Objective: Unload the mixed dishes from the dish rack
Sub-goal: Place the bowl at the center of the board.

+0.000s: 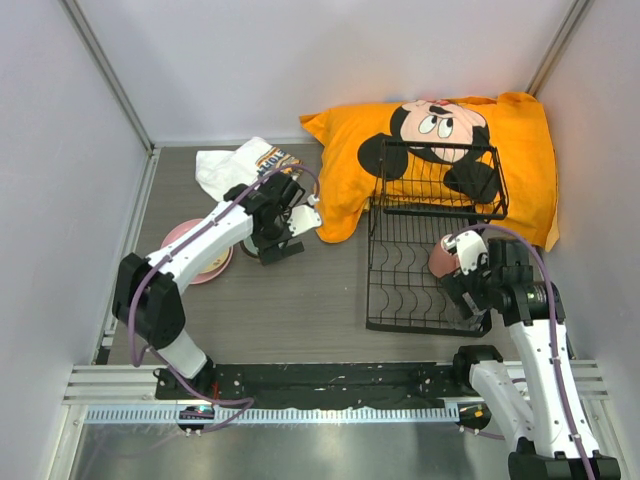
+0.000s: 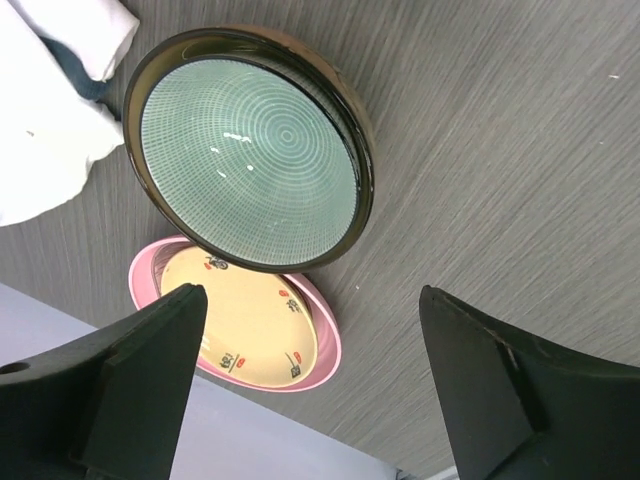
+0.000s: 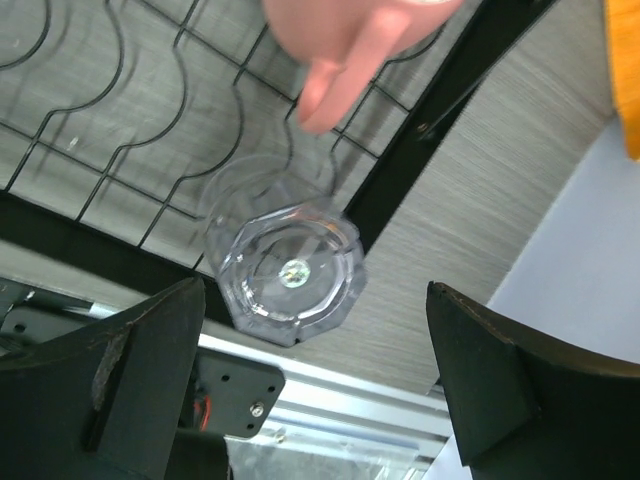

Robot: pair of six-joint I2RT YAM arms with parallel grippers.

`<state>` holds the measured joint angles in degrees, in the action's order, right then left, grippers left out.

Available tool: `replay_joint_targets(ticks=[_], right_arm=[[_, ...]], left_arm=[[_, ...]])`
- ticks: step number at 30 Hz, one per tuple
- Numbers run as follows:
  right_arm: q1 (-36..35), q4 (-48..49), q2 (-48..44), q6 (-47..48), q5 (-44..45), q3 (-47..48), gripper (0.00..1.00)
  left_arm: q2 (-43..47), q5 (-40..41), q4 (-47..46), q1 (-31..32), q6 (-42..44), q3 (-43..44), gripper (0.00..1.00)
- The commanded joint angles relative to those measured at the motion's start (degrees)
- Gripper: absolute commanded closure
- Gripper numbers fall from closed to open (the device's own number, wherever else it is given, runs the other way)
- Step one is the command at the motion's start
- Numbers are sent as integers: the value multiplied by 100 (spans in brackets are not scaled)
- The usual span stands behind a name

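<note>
1. Top view: the dish rack (image 1: 400,300) carries the pink handled mug (image 1: 441,260), just beside the right gripper (image 1: 468,280).
2. Left wrist: the left gripper (image 2: 310,300) has its jaws wide apart and empty. The brown patterned bowl (image 2: 250,150) sits on the table below, untouched.
3. Right wrist: jaws apart. The small clear glass (image 3: 290,270) stands upside down in the rack's corner, below and between them (light, rigid, slippery, breakable: grip gently across its wall).
</note>
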<state>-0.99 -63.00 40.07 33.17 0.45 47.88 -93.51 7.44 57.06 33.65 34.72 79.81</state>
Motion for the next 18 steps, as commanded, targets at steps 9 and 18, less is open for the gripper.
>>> replay_joint_targets(ticks=[9, 18], right_arm=[[20, -476, 272, 199, -265, 64, 2], [29, -327, 729, 401, -308, 64, 2]], left_arm=[[422, -287, 86, -25, -176, 35, 0], [387, -313, 42, -25, -150, 17, 0]])
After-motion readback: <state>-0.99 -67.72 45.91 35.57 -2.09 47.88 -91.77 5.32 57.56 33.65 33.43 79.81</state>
